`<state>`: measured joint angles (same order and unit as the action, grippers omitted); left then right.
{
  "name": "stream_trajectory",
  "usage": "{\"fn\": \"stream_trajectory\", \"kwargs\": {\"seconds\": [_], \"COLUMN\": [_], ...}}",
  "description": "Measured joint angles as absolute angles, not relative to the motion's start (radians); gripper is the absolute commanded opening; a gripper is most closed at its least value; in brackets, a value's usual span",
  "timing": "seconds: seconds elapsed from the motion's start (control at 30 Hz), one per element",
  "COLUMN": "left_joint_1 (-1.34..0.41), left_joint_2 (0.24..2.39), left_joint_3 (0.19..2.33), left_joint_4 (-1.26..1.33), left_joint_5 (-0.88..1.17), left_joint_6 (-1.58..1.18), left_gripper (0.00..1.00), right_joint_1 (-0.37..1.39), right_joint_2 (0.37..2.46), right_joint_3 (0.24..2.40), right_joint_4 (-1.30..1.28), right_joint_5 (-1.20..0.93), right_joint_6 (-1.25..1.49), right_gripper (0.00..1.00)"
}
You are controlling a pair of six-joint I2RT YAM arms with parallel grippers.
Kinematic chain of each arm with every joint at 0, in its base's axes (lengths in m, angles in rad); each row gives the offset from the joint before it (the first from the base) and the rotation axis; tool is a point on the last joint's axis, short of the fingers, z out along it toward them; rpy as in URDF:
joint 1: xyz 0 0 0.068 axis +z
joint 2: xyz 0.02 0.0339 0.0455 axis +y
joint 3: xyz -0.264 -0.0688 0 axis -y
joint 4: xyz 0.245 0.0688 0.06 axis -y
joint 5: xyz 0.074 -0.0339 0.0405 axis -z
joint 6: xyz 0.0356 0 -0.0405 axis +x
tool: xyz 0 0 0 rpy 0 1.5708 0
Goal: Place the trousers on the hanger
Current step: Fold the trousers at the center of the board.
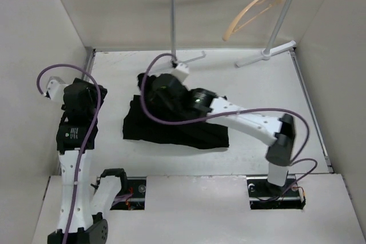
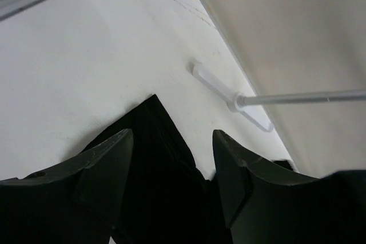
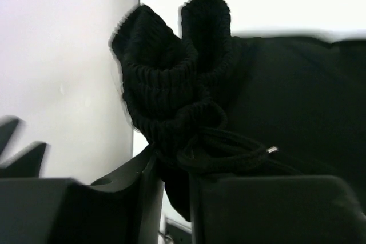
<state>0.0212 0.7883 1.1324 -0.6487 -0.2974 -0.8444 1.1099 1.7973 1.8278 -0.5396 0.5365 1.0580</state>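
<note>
The black trousers (image 1: 171,127) lie bunched on the white table, left of centre. My right gripper (image 1: 155,91) is shut on their ribbed waistband (image 3: 166,90) and drawstring at the heap's far left end, holding it lifted. My left gripper (image 1: 102,96) is open and empty, left of the trousers; its fingers (image 2: 108,164) frame a pointed corner of the black cloth (image 2: 157,158). The tan wooden hanger (image 1: 251,12) hangs by its hook on the white rail at the back right, far from both grippers.
The white rail stand (image 1: 172,21) has two poles and feet (image 1: 266,54) at the back of the table; one foot shows in the left wrist view (image 2: 229,98). Beige walls close in the left, back and right sides.
</note>
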Motion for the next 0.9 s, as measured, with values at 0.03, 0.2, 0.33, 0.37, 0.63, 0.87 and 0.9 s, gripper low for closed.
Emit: {"fn": "stream_trajectory", "kwargs": {"seconds": [0.03,0.2,0.33,0.37,0.63,0.87,0.9], "left_joint_1": [0.056,0.202,0.211,0.199,-0.042,-0.088,-0.072], "left_joint_2": [0.781,0.764,0.77,0.774,1.003,1.209,1.201], "left_joint_3": [1.131,1.131,1.11,1.095,0.936,0.903,0.895], "left_joint_4": [-0.653,-0.664,-0.658,-0.653,-0.595,-0.566,-0.561], "left_joint_5": [-0.295,-0.278,-0.271,-0.266,-0.226,-0.212,-0.209], "left_joint_6": [-0.843,-0.834,-0.823,-0.821,-0.744,-0.685,-0.685], "left_gripper": [0.56,0.56,0.56,0.56,0.55,0.61,0.63], "right_joint_1": [1.135,1.209,1.208,1.193,0.849,0.765,0.762], "right_joint_2": [1.864,2.113,2.064,2.011,1.456,1.194,1.174], "right_joint_3": [1.877,2.065,1.937,1.861,1.254,0.825,0.784], "right_joint_4": [-0.537,-0.521,-0.501,-0.485,-0.324,-0.307,-0.308], "right_joint_5": [0.525,0.407,0.343,0.332,0.218,0.12,0.109], "right_joint_6": [1.066,1.062,1.036,1.023,0.915,0.841,0.837], "right_gripper": [0.57,0.86,0.84,0.8,0.22,0.46,0.51]}}
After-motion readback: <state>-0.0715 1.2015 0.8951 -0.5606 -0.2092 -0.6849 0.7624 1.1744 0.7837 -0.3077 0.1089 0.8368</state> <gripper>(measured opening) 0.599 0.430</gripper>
